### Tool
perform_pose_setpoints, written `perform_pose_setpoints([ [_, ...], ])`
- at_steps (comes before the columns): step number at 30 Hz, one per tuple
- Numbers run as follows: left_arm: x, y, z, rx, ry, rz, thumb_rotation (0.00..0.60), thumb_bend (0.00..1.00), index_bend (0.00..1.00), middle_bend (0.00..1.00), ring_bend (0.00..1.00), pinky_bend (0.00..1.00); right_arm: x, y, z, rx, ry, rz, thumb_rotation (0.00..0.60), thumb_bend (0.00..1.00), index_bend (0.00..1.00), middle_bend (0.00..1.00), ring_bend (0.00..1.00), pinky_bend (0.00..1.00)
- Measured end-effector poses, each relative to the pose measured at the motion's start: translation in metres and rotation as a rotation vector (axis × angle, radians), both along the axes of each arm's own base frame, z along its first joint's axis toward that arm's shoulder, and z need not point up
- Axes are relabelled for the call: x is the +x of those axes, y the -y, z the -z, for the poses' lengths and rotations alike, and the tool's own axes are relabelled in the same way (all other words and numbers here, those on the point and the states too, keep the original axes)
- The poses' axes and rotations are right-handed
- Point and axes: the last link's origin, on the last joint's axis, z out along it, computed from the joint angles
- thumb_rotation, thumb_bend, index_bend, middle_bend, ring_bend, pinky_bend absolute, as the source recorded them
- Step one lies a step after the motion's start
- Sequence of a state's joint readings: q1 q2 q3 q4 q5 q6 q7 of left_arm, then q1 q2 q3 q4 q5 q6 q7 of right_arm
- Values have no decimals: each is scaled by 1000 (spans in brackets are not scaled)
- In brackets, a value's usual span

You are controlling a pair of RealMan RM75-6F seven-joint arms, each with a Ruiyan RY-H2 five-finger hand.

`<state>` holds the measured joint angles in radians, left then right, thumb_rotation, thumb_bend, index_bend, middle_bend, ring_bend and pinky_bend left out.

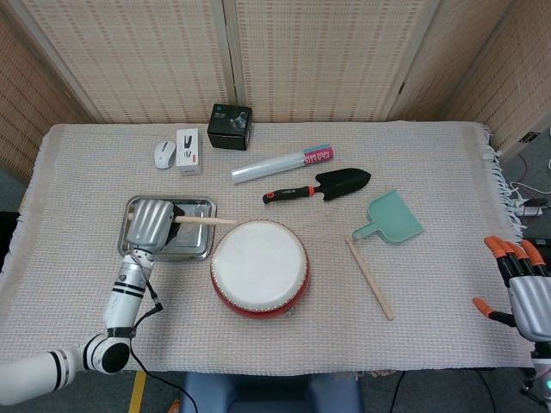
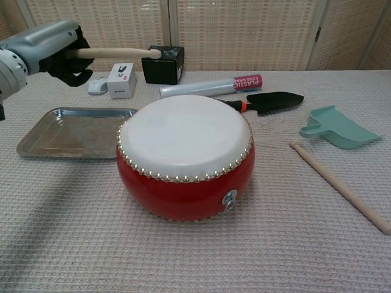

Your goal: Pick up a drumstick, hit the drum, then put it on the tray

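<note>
Left hand [image 1: 151, 223]: silver-grey, ribbed shell; fingers curled round the butt of a pale wooden drumstick [image 1: 205, 221]; raised above the rectangular shiny metal tray [image 1: 136, 248]
Held drumstick: slim round rod, level, rounded tip pointing toward the drum; clear of the skin in the chest view
Drum [image 1: 260, 268]: round, glossy red body, smooth white skin, ring of metal studs; just right of the tray
Tray: shallow, rolled rim, flat on the woven beige cloth [image 1: 430, 155]
Second drumstick [image 1: 370, 279]: pale wood, lying right of the drum
Right hand [image 1: 519, 289]: grey palm, orange-tipped fingers apart, holding nothing; at the table's right edge
Near the back: black-bladed trowel with orange-tipped handle [image 1: 319, 185]; teal plastic dustpan [image 1: 392, 218]
</note>
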<state>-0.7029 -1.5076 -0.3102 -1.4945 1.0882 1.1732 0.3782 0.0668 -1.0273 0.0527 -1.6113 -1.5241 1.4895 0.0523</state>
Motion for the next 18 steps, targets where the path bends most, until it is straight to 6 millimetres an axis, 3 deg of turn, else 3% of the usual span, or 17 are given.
perform_pose_setpoints([
  [8,-46,-28,1,-26,-121,-100,600,699,1000,1000,1000,1000,-4,1,0,5,4,7,600,156,11,69,0,0],
  [18,-92,-60,23,-86,-241,-229,600,625,1000,1000,1000,1000,-6,3,0,7,5,20,600,156,11,69,0,0],
])
